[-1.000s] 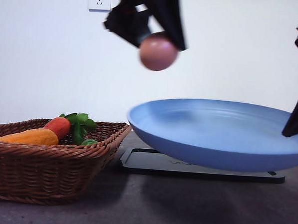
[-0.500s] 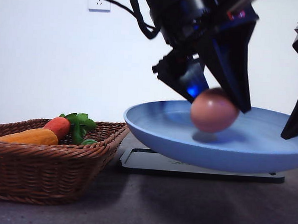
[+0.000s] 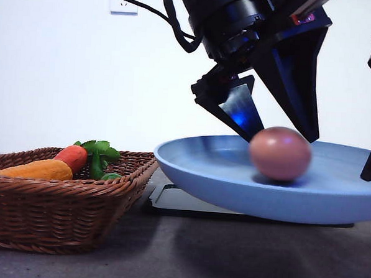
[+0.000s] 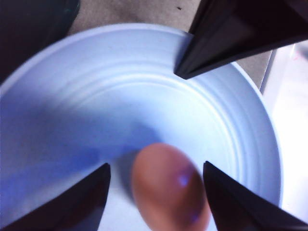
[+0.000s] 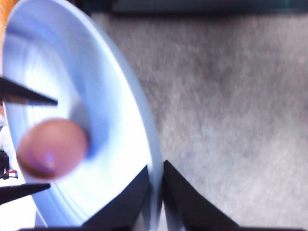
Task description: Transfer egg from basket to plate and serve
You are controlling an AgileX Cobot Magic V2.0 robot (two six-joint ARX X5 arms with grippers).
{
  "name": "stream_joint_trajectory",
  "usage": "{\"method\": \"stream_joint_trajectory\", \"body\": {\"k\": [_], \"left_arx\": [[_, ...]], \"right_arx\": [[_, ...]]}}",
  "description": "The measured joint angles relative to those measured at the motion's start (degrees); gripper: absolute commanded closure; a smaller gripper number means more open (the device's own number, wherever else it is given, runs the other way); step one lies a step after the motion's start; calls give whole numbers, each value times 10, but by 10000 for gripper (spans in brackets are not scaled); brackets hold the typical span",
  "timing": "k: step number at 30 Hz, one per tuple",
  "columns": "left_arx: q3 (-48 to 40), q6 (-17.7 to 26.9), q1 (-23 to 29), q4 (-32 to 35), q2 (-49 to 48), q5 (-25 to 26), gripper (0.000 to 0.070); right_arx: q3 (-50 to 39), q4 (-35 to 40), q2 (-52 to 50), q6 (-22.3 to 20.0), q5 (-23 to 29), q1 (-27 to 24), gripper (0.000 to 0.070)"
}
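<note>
The egg (image 3: 280, 153) sits in the plate (image 3: 202, 168), and the left gripper (image 3: 279, 134) hangs over it with its jaws spread, no longer pinching it. The right gripper (image 5: 156, 192) has its jaws clamped on the plate's rim, holding the plate up off the desk (image 3: 167, 250), above the black tray (image 3: 170, 197). The worry is plain — a smooth egg in a shallow dish held by one edge. Any tilt or jerk while serving could roll it over the rim, and a rising finger could nudge it.
</note>
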Motion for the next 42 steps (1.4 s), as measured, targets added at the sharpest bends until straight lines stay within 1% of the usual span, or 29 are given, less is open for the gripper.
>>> {"method": "stream_joint_trajectory", "body": {"k": [7, 10, 13, 17, 23, 25, 28, 33, 38, 42], "left_arx": [[0, 0, 1, -2, -1, 0, 297], [0, 0, 7, -14, -18, 0, 313], [-1, 0, 22, -25, -70, 0, 313], [0, 0, 48, -41, -163, 0, 313], [1, 0, 103, -84, -268, 0, 313], [1, 0, 122, -99, -298, -1, 313], [1, 0, 149, -121, -346, -2, 313], [1, 0, 185, -137, -413, -2, 313], [1, 0, 206, -145, -454, -2, 313], [1, 0, 216, -158, -471, -2, 313]], "right_arx": [[0, -20, 0, 0, 0, 0, 700], [0, -21, 1, 0, 0, 0, 700], [0, -19, 14, 0, 0, 0, 700], [12, -9, 58, 0, 5, -1, 700], [90, 33, 138, 0, 7, -1, 700], [124, 43, 170, 0, 17, -1, 700], [180, 47, 226, 0, 36, -1, 700], [279, 54, 326, 0, 38, -1, 700], [363, 53, 412, 0, 38, -3, 700], [396, 46, 461, 0, 40, -3, 700]]}}
